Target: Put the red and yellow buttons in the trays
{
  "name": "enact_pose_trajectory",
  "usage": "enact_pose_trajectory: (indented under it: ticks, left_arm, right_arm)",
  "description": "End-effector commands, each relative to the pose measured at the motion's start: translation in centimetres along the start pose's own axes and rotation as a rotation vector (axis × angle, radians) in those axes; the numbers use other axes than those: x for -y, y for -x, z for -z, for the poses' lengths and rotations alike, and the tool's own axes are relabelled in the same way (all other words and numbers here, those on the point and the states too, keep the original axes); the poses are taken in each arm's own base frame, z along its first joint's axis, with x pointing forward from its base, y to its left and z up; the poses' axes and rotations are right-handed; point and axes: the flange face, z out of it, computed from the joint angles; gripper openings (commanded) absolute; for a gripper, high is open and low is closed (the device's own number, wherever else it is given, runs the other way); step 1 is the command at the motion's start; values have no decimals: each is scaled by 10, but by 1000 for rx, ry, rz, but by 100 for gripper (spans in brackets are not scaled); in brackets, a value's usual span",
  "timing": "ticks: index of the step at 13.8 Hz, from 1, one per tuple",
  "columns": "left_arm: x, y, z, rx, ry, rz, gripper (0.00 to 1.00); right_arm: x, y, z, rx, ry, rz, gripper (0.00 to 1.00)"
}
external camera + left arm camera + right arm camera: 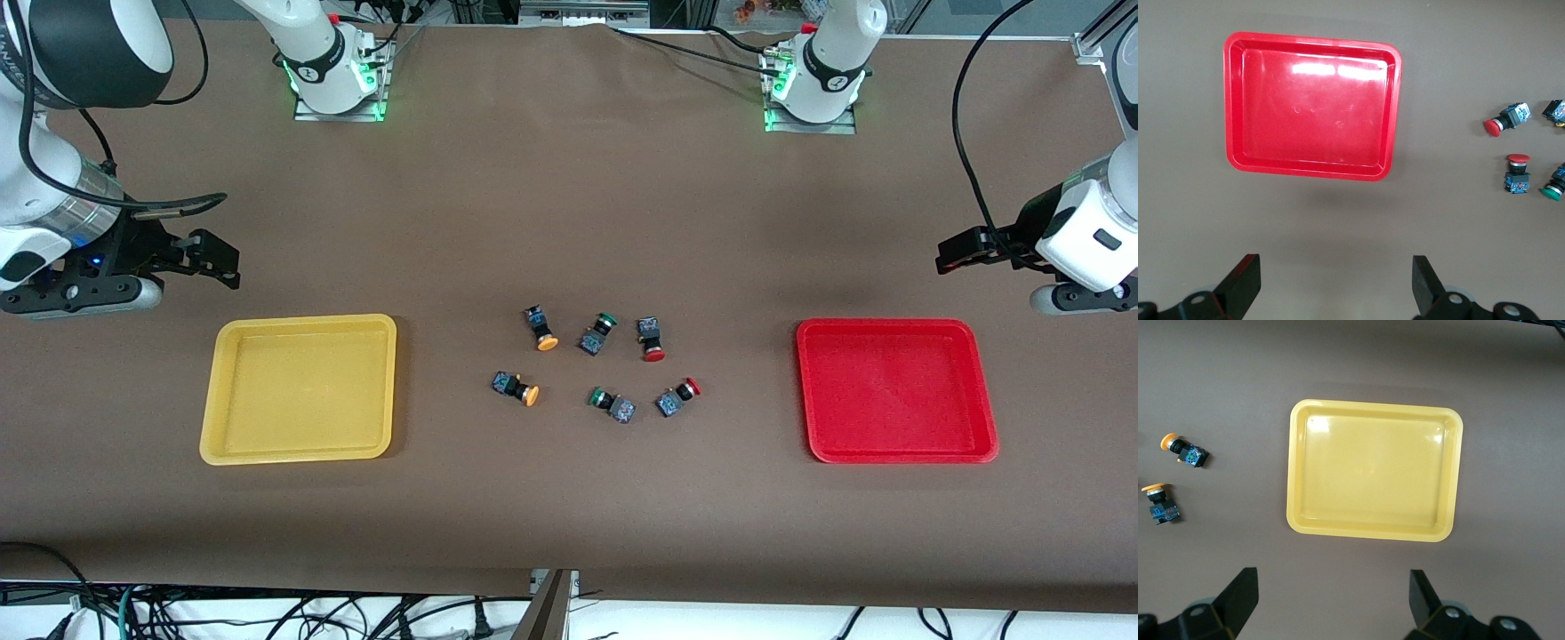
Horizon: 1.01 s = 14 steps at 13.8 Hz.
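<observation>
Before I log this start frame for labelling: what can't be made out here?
- Left wrist view: green-capped button and a switch above it are cut by the edge; cap colour of the latter unseen.
- Right wrist view: only two yellow buttons show; the others lie outside it.
- Front view: button lettering too small.

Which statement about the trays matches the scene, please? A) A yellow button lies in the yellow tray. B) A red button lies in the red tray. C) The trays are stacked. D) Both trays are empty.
D: the yellow tray and red tray hold nothing; all six buttons lie on the table between them.
</observation>
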Motion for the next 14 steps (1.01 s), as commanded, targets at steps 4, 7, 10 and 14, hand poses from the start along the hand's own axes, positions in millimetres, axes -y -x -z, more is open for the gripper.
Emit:
enact_pose_trajectory:
  ticks: [4,7,10,14]
  left_arm:
    - [-4,-6,2,1,19,-2,100]
    - [-5,-9,-3,9,20,-9,100]
    - [-25,-11,-11,20,24,-46,100]
    - [-71,-24,-51,64,24,-111,100]
  right_arm:
    - [0,3,4,-7,-1,-8,100]
    - [-2,2,4,-7,-1,-10,100]
    - [-9,-8,-13,-7,-9,-21,100]
    - [21,-47,-91,-28,-15,19,100]
